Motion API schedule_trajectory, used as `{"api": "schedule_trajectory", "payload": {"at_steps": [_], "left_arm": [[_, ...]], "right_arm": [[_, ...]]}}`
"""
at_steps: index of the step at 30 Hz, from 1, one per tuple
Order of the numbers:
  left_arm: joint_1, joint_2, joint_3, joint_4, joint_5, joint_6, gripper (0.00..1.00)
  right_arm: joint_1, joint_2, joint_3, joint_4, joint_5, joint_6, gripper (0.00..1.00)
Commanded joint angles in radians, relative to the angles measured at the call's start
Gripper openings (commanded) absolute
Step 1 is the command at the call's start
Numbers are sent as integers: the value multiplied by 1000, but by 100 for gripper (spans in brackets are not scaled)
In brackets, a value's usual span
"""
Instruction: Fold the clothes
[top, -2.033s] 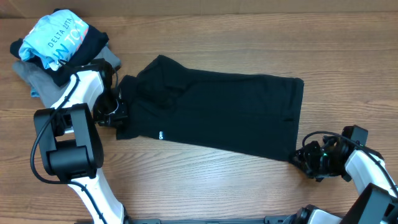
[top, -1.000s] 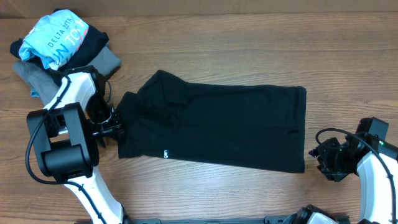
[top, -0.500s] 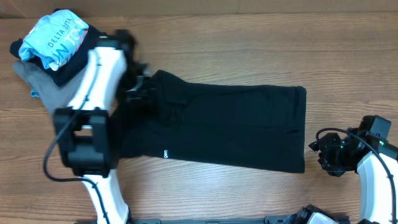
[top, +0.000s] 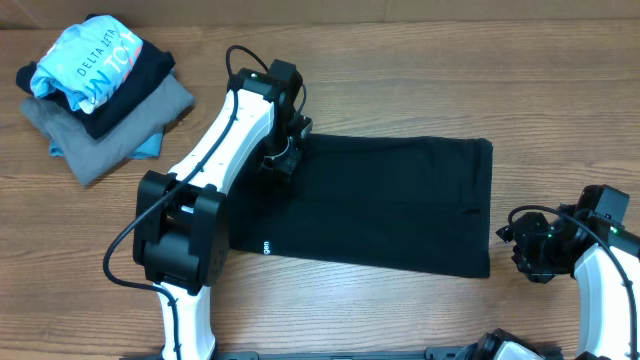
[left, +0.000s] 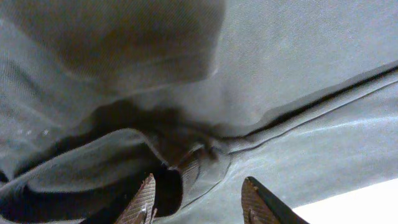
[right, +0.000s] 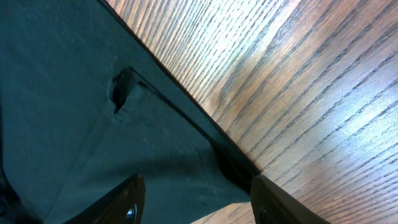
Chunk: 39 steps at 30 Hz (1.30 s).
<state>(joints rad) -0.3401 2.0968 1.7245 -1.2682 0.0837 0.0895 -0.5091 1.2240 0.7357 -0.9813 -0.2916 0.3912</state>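
Observation:
The black garment (top: 400, 200) lies flat across the middle of the table, with tiny white logo text (top: 265, 246) near its front hem. My left gripper (top: 283, 158) is at its upper left part. In the left wrist view the fingers (left: 199, 200) are open over bunched folds and a seam of the black fabric (left: 280, 74). My right gripper (top: 512, 243) is just off the garment's lower right corner. In the right wrist view its fingers (right: 199, 202) are open, with the corner of the garment (right: 62, 93) lying between them on the wood.
A stack of clothes sits at the back left: a light-blue printed shirt (top: 85, 55) on dark fabric, over a grey folded garment (top: 100, 130). The wooden table (top: 400, 310) shows all around the black garment.
My left arm has swung from the garment's left edge up and right onto its upper left part. The garment has been pulled straighter. My right gripper has risen and shifted a little sideways.

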Motion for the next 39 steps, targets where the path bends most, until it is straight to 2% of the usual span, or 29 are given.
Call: {"api": "schedule_trajectory", "payload": {"at_steps": [1, 7, 11, 18, 19, 27, 32, 35, 36, 37, 39], "left_arm": [[0, 11, -34, -3, -44, 15, 47], [-3, 11, -81, -4, 14, 16, 32], [-3, 11, -82, 1, 26, 16, 11], [-3, 11, -89, 17, 25, 16, 8], [-3, 11, -90, 18, 25, 16, 4], [-12, 11, -89, 73, 105, 41, 4], [-34, 11, -91, 149, 95, 134, 4], [-48, 11, -98, 177, 90, 143, 10], [-52, 11, -101, 182, 90, 143, 18], [-54, 11, -102, 185, 89, 143, 31], [-56, 11, -108, 190, 89, 153, 51]], "right_arm": [[-3, -12, 23, 4, -8, -6, 58], [-3, -12, 23, 11, -6, -6, 58], [-3, -12, 23, 11, 3, -6, 58], [-3, -12, 23, 11, 3, -6, 57], [-3, -12, 23, 12, 3, -6, 57], [-3, -12, 23, 28, 11, -6, 58], [-3, -12, 23, 29, 11, -6, 57], [-3, -12, 23, 26, 11, -6, 57], [-3, -12, 23, 26, 11, -6, 58], [-3, -12, 23, 26, 11, -6, 58], [-3, -12, 23, 26, 11, -6, 57]]}}
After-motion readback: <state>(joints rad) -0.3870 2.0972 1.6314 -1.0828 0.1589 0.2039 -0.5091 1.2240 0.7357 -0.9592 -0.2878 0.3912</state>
